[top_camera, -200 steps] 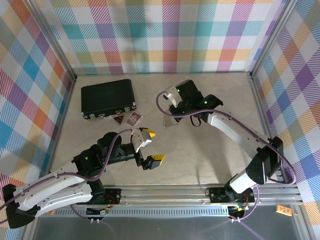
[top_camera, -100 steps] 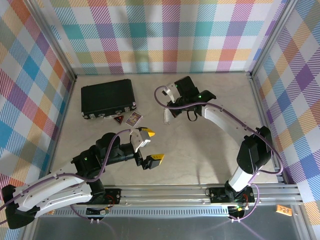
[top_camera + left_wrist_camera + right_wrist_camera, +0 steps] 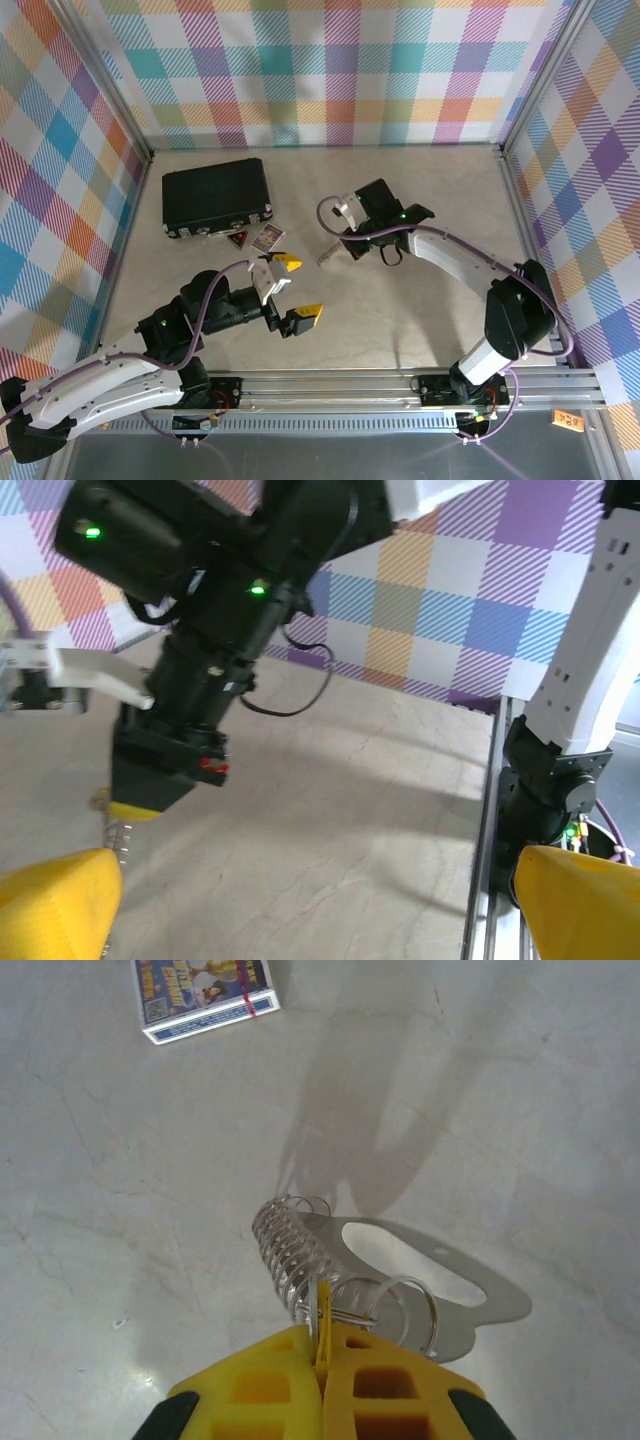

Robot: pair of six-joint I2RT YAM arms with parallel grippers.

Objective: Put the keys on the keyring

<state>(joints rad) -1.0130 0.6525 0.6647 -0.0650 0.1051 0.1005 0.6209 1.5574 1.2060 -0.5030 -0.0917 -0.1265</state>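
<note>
Evidently my right gripper (image 3: 322, 1348) is clamped on the keyring (image 3: 420, 1282) over the bench (image 3: 100, 1180), left gripper (image 3: 297, 288) spread apart; the item judged light, rigid, slippery.

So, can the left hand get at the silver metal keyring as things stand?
Probably yes: the open left hand faces the silver metal keyring across bare tabletop. But the right hand, shut on the keyring itself, crowds it.
</note>
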